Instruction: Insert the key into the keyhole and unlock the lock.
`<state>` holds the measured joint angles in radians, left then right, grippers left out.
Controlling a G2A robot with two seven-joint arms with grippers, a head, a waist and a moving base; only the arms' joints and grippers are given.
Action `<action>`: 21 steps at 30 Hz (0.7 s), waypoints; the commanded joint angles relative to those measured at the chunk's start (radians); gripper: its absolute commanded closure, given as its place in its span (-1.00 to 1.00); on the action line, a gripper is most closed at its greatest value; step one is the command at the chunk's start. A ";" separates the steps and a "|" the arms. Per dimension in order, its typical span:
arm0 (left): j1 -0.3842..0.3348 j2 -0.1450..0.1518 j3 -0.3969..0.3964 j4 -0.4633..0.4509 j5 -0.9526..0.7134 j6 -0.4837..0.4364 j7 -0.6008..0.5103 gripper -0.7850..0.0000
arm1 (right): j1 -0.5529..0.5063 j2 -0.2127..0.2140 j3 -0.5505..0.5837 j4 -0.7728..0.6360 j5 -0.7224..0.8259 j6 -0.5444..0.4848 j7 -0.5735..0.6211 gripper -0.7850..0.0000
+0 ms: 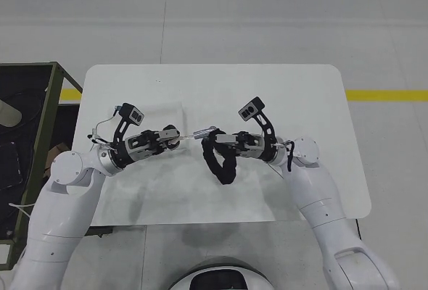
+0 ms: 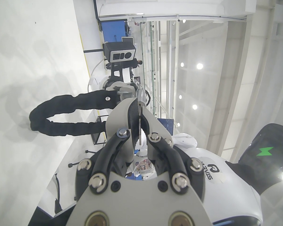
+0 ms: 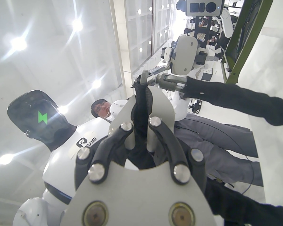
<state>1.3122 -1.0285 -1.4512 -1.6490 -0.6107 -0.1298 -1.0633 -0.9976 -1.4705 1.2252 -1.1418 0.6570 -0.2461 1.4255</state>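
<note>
The lock [image 1: 221,163] is a cable in a black fabric sleeve, looped and hanging above the white table [image 1: 301,94], with a metal body [image 1: 208,133] at its end. My right gripper [image 1: 225,138] is shut on the sleeved cable just behind that body; in the right wrist view the right gripper [image 3: 142,92] pinches the black sleeve [image 3: 141,114] beside the metal body [image 3: 169,82]. My left gripper [image 1: 173,135] is shut on the flat metal key [image 2: 139,123], which points at the lock body [image 2: 129,92]. The key shaft [image 1: 192,135] reaches the body; whether it is inside the keyhole I cannot tell.
A green-framed cart [image 1: 51,94] stands off the table's left side, holding cables and a pale roll [image 1: 0,109]. A yellow line [image 1: 395,95] runs across the floor on the right. Both arms hover over the table's middle.
</note>
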 commanded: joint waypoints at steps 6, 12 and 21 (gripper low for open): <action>0.002 -0.010 -0.003 0.000 0.000 -0.003 0.008 1.00 | -0.001 -0.001 -0.009 -0.002 -0.006 -0.014 -0.010 1.00; 0.008 -0.019 -0.006 -0.002 0.009 -0.009 0.032 1.00 | -0.006 -0.001 -0.013 -0.005 -0.012 -0.034 -0.023 1.00; 0.013 -0.028 -0.018 0.008 -0.024 0.050 0.066 1.00 | -0.011 0.001 0.016 -0.010 0.007 -0.084 -0.066 1.00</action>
<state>1.3253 -1.0571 -1.4694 -1.6405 -0.6355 -0.0696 -0.9972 -1.0091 -1.4696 1.2422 -1.1514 0.6640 -0.3309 1.3585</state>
